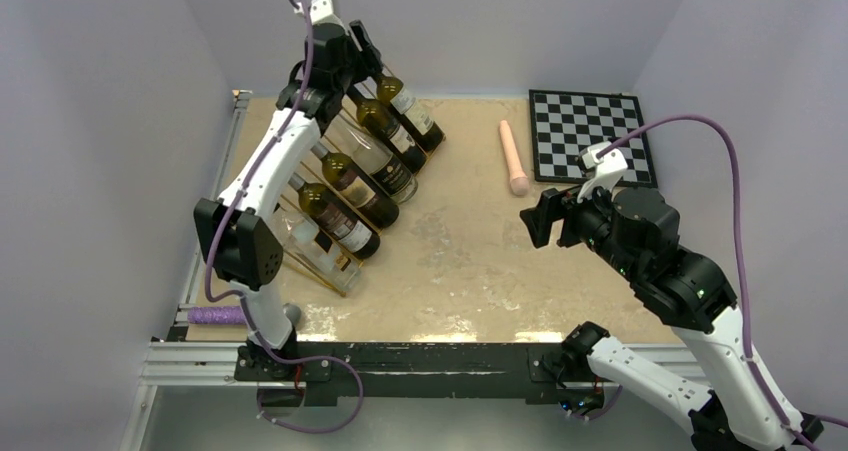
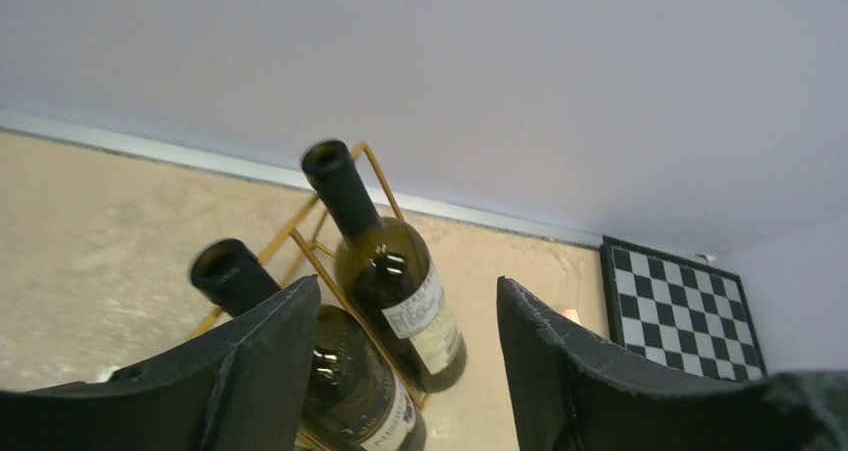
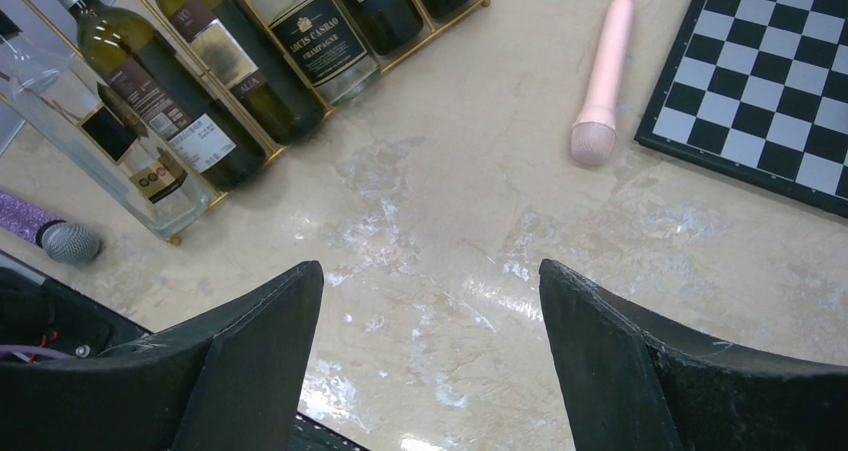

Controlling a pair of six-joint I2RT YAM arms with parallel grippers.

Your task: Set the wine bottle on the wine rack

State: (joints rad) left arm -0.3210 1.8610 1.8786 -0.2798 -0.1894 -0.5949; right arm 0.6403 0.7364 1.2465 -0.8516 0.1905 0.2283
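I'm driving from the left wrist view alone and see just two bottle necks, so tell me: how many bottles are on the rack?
Observer: Six glass wine bottles lie side by side on the thin gold wire wine rack.
Operator: Anything else on the table?
Observer: A pink stick-shaped microphone lies beside the black-and-white chessboard.
Operator: And the right hand?
Observer: It hangs open and empty above the beige tabletop.

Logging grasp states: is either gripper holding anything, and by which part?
Nothing is held. The left gripper is open above the wine rack; the right gripper is open over the table.
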